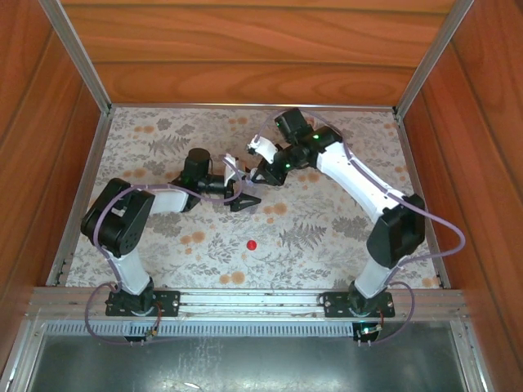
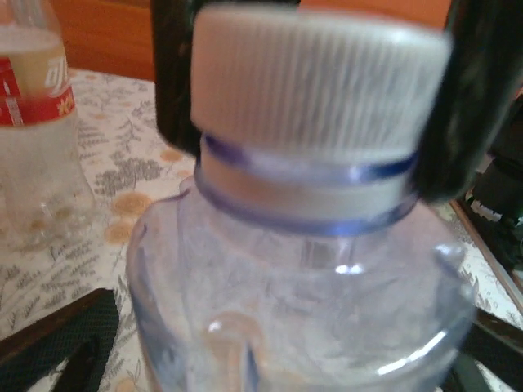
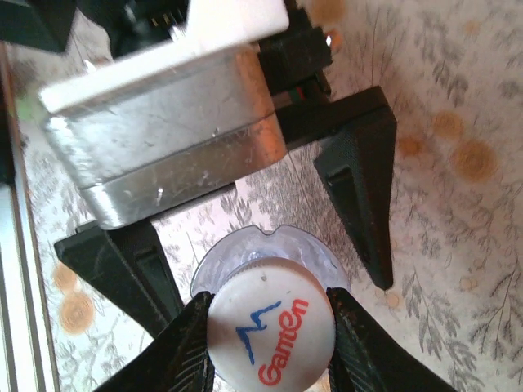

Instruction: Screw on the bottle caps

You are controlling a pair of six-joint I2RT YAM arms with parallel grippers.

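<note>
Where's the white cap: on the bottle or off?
On: white cap sits on the bottle neck, pinched by right gripper jaws. Tightness: cannot tell.

The word "Ganten" is printed in red letters, beneath a blue zigzag mark, on the top of the white cap (image 3: 270,331). White characters are seen on the red band of the labelled bottle (image 2: 34,131), but are too blurred to be read.
</note>
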